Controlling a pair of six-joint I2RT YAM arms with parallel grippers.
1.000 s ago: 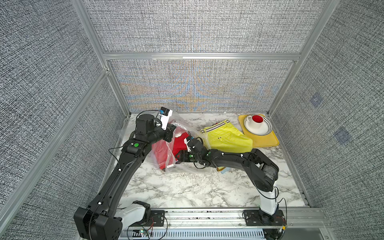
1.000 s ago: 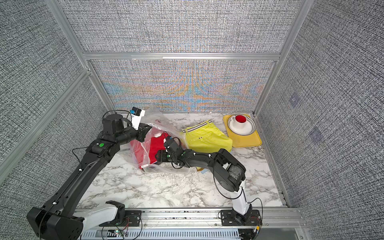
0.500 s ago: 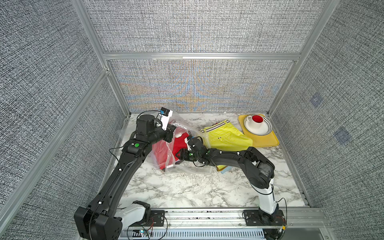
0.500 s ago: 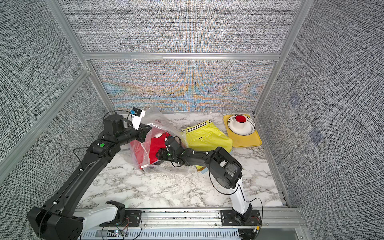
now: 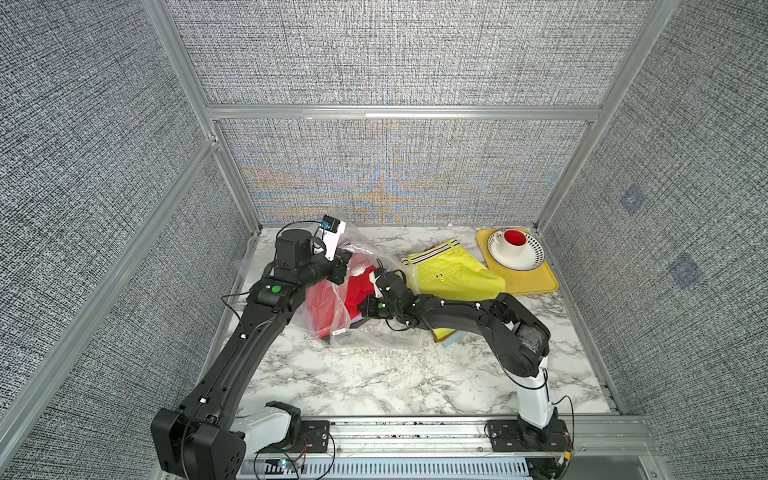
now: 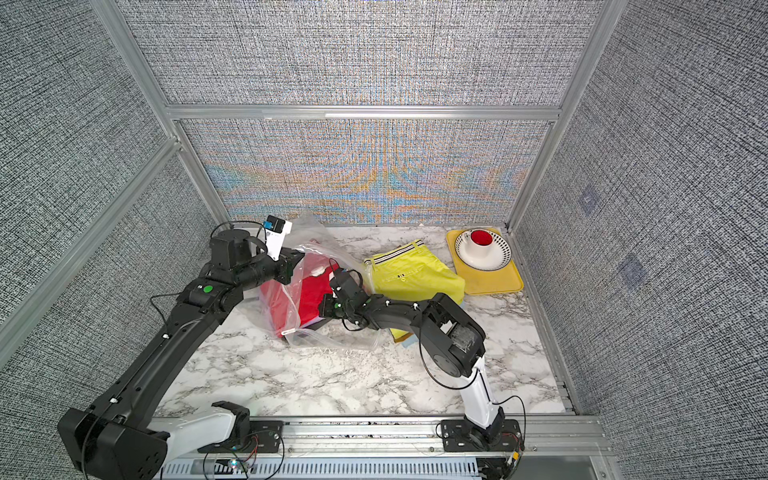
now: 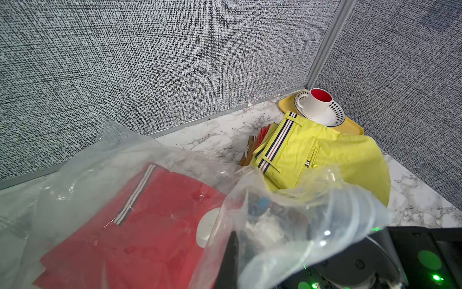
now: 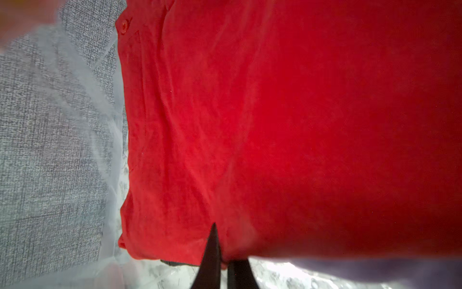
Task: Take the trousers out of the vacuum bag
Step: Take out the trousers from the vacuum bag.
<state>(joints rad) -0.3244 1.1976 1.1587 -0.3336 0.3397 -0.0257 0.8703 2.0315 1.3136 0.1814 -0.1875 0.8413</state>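
Marble table; red trousers button wrist-only

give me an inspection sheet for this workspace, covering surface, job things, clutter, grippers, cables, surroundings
surface: marble-patterned table, white with grey veins
job's things: vacuum bag crumpled mid-table, mouth lifted; red trousers inside it; yellow trousers out, atop other folded garments
clutter: yellow tray in the far corner, carrying a saucer and cup
grippers: left gripper shut on the vacuum bag's film; right gripper inside the bag, shut on the red trousers' edge
cables: black cables loop at both wrists and trail by the arm bases
surroundings: grey woven wall panels in an aluminium frame
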